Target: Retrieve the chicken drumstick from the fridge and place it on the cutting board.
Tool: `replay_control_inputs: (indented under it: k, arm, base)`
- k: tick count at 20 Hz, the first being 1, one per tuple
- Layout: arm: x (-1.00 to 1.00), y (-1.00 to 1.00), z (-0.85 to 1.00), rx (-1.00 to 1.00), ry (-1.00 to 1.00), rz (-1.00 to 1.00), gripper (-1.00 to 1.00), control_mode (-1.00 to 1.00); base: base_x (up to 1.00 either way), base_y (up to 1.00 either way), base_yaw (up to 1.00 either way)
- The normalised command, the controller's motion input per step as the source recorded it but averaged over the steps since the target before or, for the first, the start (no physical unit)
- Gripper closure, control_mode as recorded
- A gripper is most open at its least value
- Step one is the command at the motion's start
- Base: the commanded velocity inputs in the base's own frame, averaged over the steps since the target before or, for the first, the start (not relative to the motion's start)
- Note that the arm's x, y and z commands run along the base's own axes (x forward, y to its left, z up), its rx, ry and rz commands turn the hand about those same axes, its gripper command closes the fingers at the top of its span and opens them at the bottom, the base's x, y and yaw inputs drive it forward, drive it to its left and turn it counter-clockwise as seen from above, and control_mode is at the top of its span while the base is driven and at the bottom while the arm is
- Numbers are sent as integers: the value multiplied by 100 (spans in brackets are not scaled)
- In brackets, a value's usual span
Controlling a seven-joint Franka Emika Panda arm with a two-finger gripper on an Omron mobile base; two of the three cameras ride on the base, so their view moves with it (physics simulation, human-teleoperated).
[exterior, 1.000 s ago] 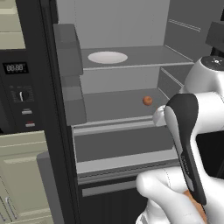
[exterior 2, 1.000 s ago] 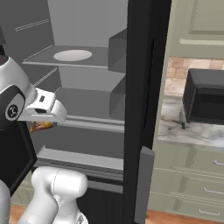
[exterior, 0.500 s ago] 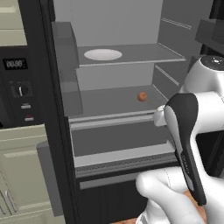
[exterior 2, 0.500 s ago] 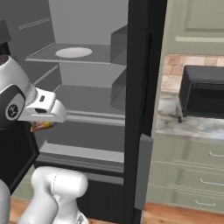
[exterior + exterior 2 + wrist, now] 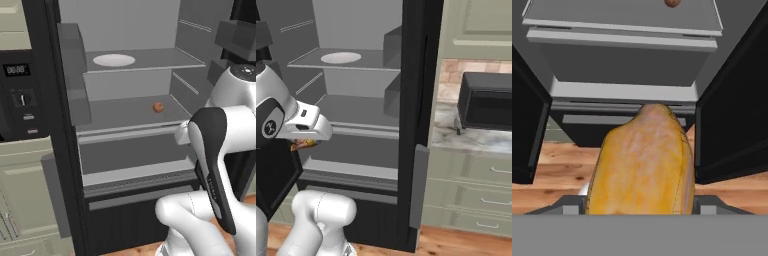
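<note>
The chicken drumstick point(image 5: 643, 165) is seen large in the hand view, golden-yellow and lumpy, held lengthwise between the two fingers of the gripper point(image 5: 641, 202), whose tips are just visible on either side of its lower end. The gripper is thus clenched on the drumstick. In the right base view a small yellow-brown part of the drumstick point(image 5: 303, 145) is seen below the white hand, in front of the open fridge point(image 5: 413, 125) and outside its shelves.

Beyond the drumstick, in the hand view, the grey lower drawer front and the black base of the fridge are faced, with wooden floor point(image 5: 562, 172) below them. A small orange-red ball point(image 5: 158, 107) is seen resting on the middle shelf point(image 5: 125, 112), towards its right side and well apart from the drumstick. On the upper shelf point(image 5: 165, 59) a white plate point(image 5: 114, 60) is lying flat, left of centre. Grey door bins point(image 5: 75, 75) are seen on the left door in the left base view.

To the left of the fridge a black oven point(image 5: 20, 95) with a digital display is set into pale cabinets. To the right, in the right base view, a black microwave point(image 5: 486, 102) is standing on a marble worktop point(image 5: 466, 137) above cream drawers.
</note>
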Motion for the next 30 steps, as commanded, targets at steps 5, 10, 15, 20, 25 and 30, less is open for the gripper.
replay_control_inputs:
  k: [5,10,15,20,25,30]
  arm:
    - [0,0,0,0,0,0,100,100]
    - [0,0,0,0,0,0,100,100]
    - [0,0,0,0,0,0,100,100]
    - [0,0,0,0,0,0,100,100]
    - [0,0,0,0,0,0,100,100]
    - [0,0,0,0,0,0,100,100]
  base:
    - [-40,-31,-2]
    - [-50,-47,-2]
    - [-37,-53,-1]
    - [-13,-55,0]
    - [0,-68,0]
    - [0,-69,0]
